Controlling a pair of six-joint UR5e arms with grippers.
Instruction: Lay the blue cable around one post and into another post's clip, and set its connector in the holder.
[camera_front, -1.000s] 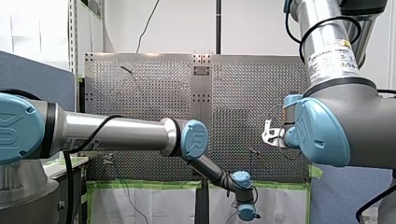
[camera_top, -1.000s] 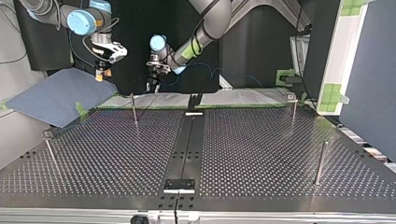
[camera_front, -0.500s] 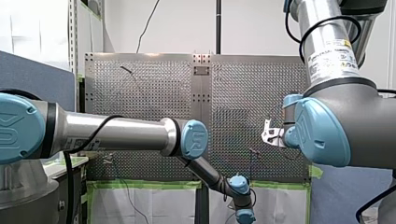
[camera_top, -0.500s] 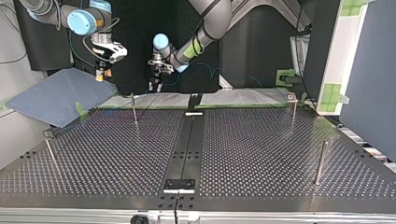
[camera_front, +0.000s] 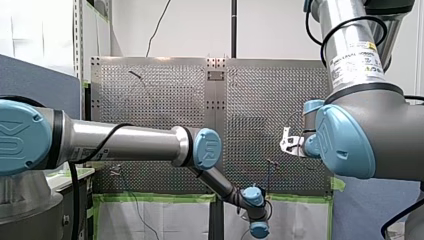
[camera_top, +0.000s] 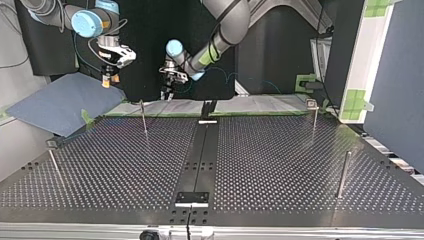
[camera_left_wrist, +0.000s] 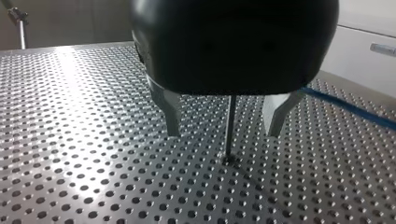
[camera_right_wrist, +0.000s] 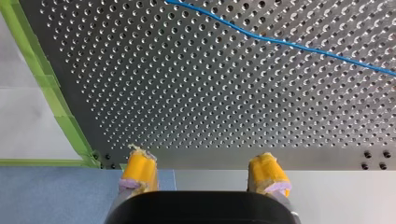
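The blue cable (camera_right_wrist: 280, 42) lies slack across the perforated plate, ahead of my right gripper (camera_right_wrist: 204, 163). That gripper's yellow pads (camera_right_wrist: 140, 169) stand apart with nothing between them, past the plate's edge. In the left wrist view, my left gripper (camera_left_wrist: 223, 133) hangs low over the plate with its metal fingers (camera_left_wrist: 172, 116) apart. A thin post (camera_left_wrist: 229, 123) stands in the gap and touches neither finger. A stretch of the cable (camera_left_wrist: 348, 106) runs beside that gripper. In the top view, my left gripper (camera_top: 168, 93) is at the plate's far edge and my right gripper (camera_top: 106, 81) is further left.
Thin posts stand on the plate in the top view, at far left (camera_top: 143, 117), far right (camera_top: 314, 120), near right (camera_top: 342, 175) and near left (camera_top: 54, 165). A black strip (camera_top: 200, 155) runs down the middle. Green tape (camera_right_wrist: 56, 102) lines the plate's edge, next to a blue mat (camera_top: 60, 102).
My left arm's wrist has sunk a little and shifted to the left in the front view, to the right in the top view. My right arm has stayed still.
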